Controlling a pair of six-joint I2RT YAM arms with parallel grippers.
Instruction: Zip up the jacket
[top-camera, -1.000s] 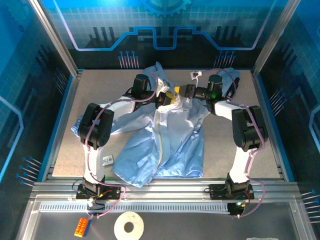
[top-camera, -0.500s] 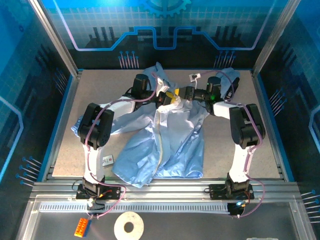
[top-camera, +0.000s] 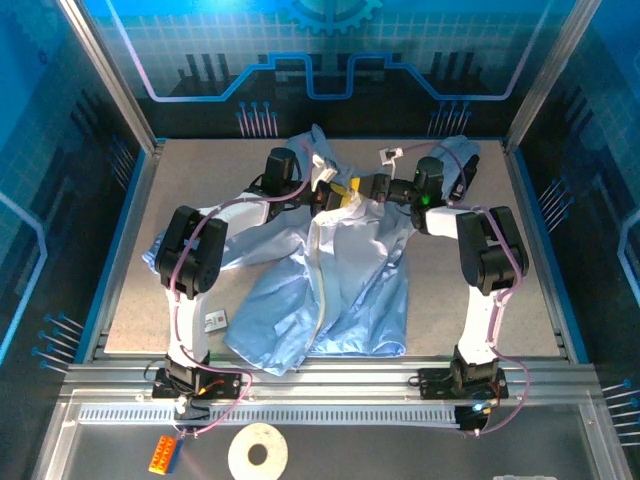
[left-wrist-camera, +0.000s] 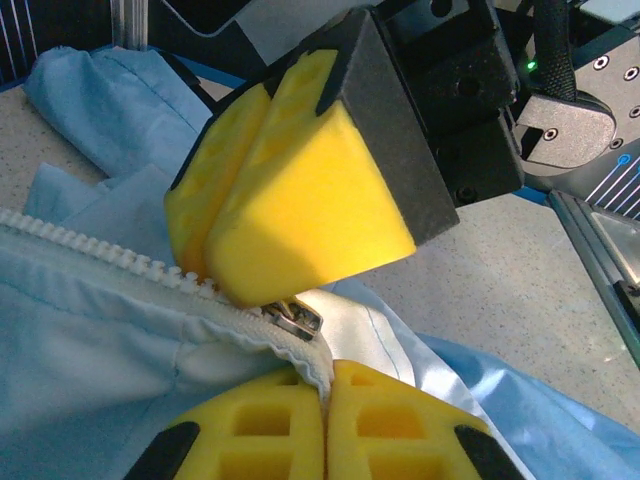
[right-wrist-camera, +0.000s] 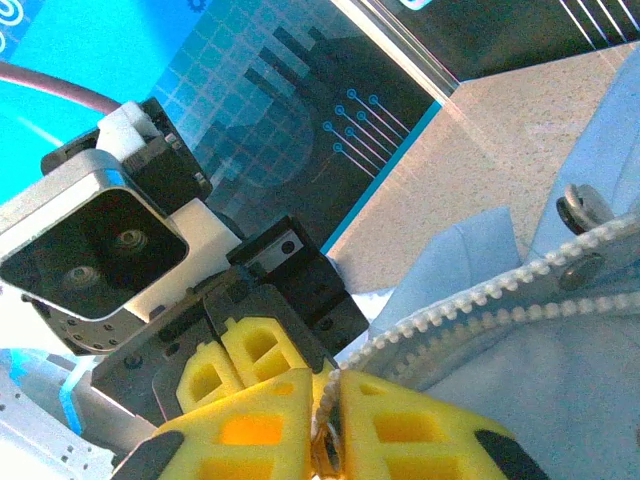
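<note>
The jacket (top-camera: 350, 280) lies spread mid-table, collar toward 12 o'clock. At the collar, the left gripper (left-wrist-camera: 326, 392) is clenched on the jacket's front edge. At its 12 o'clock, the right gripper (right-wrist-camera: 327, 395) is closing on the zipper slider (left-wrist-camera: 293, 319).

1. Your jacket (top-camera: 350, 280) is plain light blue; its zipper (top-camera: 322, 270) strip is off-white.
2. Your left gripper (left-wrist-camera: 325, 395) and right gripper (left-wrist-camera: 222, 275) have bright yellow pads backed in black.
3. The table (top-camera: 200, 180) is speckled beige.
4. The back wall (top-camera: 180, 40) shows you a blue grid with circuit lines.
5. Nearest you: a white roll (top-camera: 257, 452), an orange-and-blue block (top-camera: 165, 455).
</note>
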